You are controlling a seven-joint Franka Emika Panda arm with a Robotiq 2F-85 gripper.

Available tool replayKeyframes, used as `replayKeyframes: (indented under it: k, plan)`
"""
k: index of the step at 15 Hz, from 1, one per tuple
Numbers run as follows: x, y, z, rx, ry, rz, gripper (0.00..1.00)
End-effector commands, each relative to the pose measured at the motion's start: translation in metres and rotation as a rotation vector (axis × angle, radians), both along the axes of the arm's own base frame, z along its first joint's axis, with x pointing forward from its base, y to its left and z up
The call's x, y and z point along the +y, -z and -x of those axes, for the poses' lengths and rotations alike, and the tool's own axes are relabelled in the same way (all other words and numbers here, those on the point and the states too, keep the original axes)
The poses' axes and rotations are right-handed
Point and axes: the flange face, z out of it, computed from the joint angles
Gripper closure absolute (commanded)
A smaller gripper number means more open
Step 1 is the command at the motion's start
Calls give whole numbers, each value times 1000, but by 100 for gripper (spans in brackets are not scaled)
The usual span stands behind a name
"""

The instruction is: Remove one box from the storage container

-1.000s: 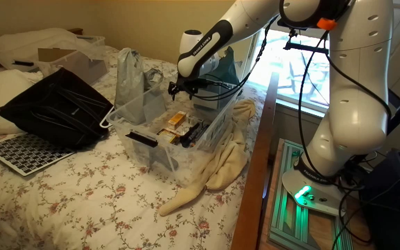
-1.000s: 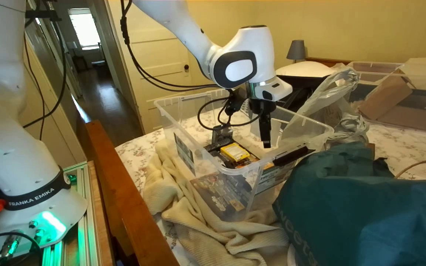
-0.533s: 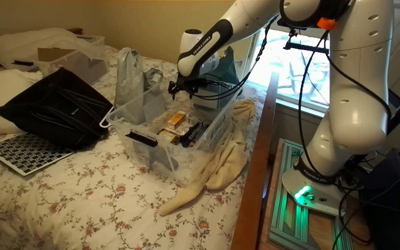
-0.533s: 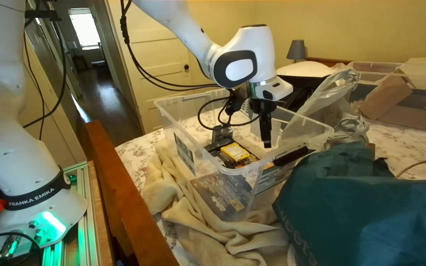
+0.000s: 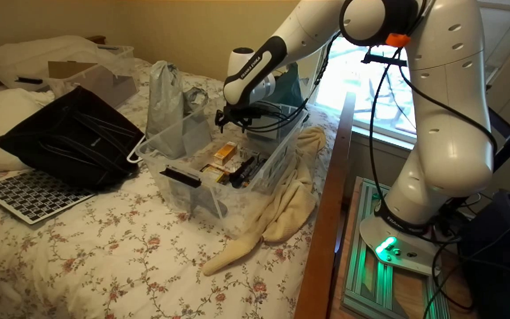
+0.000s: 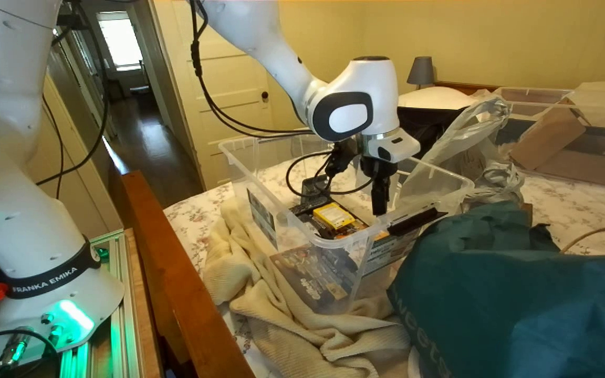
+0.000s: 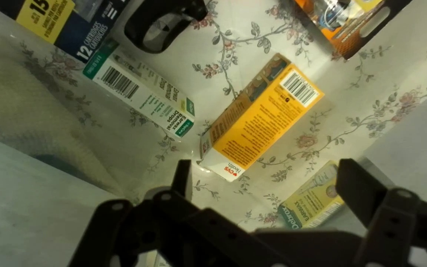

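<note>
The box, orange with a white end, lies in the clear plastic storage container. It also shows in an exterior view. The container's walls show in both exterior views. My gripper is open, with nothing between its fingers. In both exterior views it hangs over the container, fingers down, above the box and apart from it. In the wrist view the box lies beyond the fingertips. A yellow package shows in an exterior view; I cannot tell whether it is this box.
A green-white box, a yellow-green box partly behind a finger, a black-handled item, a cartridge pack and an orange-black pack lie around. Beside the container are a grey bag, teal bag and cream blanket.
My gripper has moved down toward the inside of the container. The box and the container have not moved.
</note>
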Motion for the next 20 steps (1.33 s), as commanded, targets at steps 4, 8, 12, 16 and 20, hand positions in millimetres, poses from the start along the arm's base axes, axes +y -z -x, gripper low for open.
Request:
replayKeyframes:
  k: [4, 8, 12, 16, 20]
  plan:
    - [-1, 30, -22, -4, 87, -19, 0]
    - [-3, 48, -31, -12, 116, -15, 0]
    - [-5, 62, -37, -3, 125, -20, 0]
    - [-6, 76, -42, 6, 130, -20, 0]
    - [-7, 88, -43, 20, 126, -17, 0]
